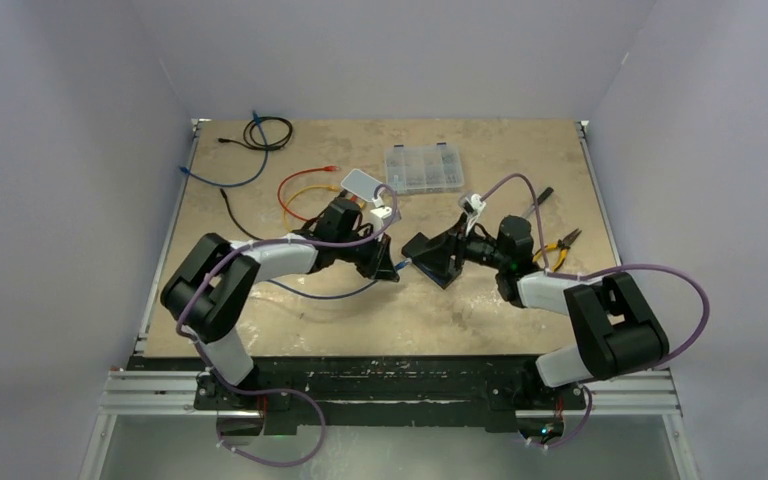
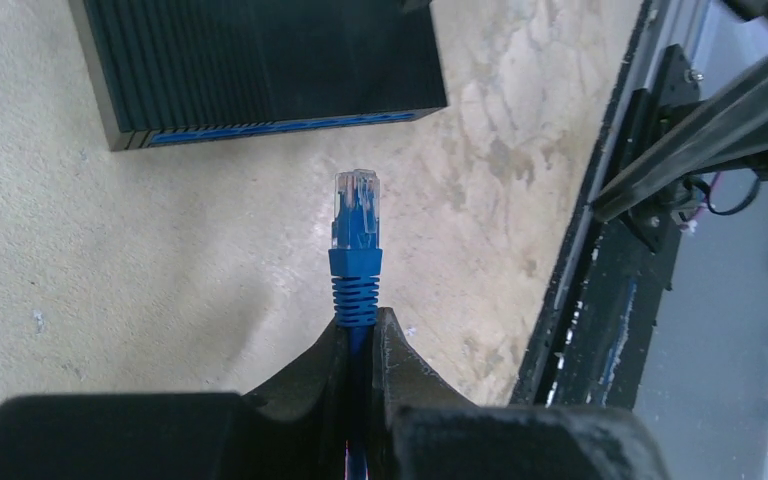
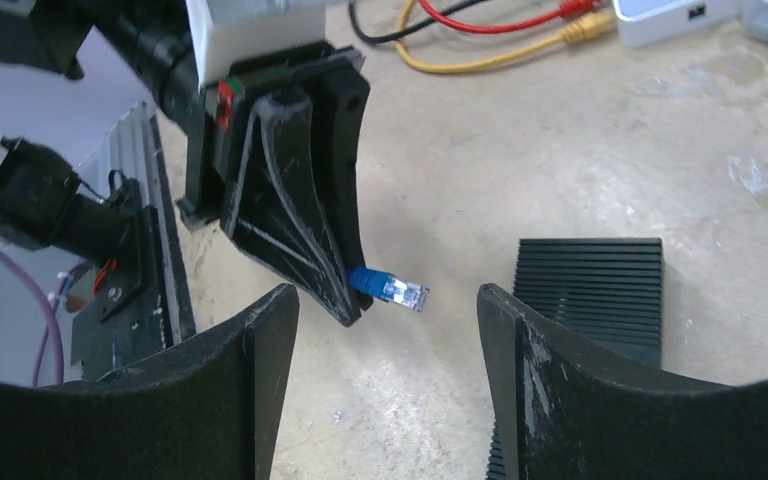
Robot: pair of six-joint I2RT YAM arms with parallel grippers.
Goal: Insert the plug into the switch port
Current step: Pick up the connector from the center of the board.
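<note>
The left hand [image 2: 360, 325] pinches the plug [image 2: 356, 215]; the right hand [image 3: 388, 300] is spread, holding nothing. Unbraced, the switch [image 2: 260, 60] could slide away when the plug pushes in.

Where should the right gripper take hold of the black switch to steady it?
Probably from above, clamping across the two side walls of the switch near its back: it lies flat, and its blue front face toward the plug must stay clear.
</note>
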